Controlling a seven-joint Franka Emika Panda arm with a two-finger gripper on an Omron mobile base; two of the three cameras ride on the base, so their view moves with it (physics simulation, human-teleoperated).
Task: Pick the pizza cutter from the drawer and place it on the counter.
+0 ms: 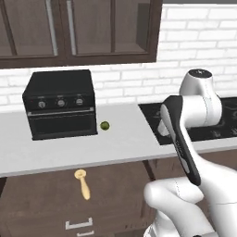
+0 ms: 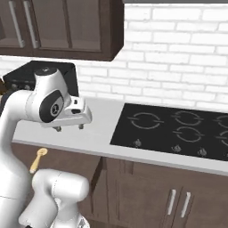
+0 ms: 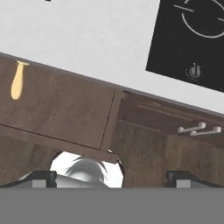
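The pizza cutter (image 1: 83, 183), light tan with a round head and a short handle, lies in the open drawer (image 1: 41, 196) under the counter (image 1: 69, 148) edge. It also appears at the left of the right base view (image 2: 38, 160) and at the left edge of the hand view (image 3: 17, 83). My gripper (image 2: 69, 127) hangs open above the counter's front strip, up and to the right of the cutter, with nothing between its fingers. In the hand view the gripper (image 3: 113, 178) looks down on the drawer floor (image 3: 65, 109), its fingertips (image 3: 43, 177) set wide apart.
A black toaster oven (image 1: 60, 104) stands on the counter at the left, with a small green fruit (image 1: 105, 125) beside it. A black stovetop (image 2: 178, 129) takes up the counter's right part. Dark upper cabinets (image 1: 78, 28) hang above. Closed cabinet doors with silver handles (image 2: 178, 202) sit below the stove.
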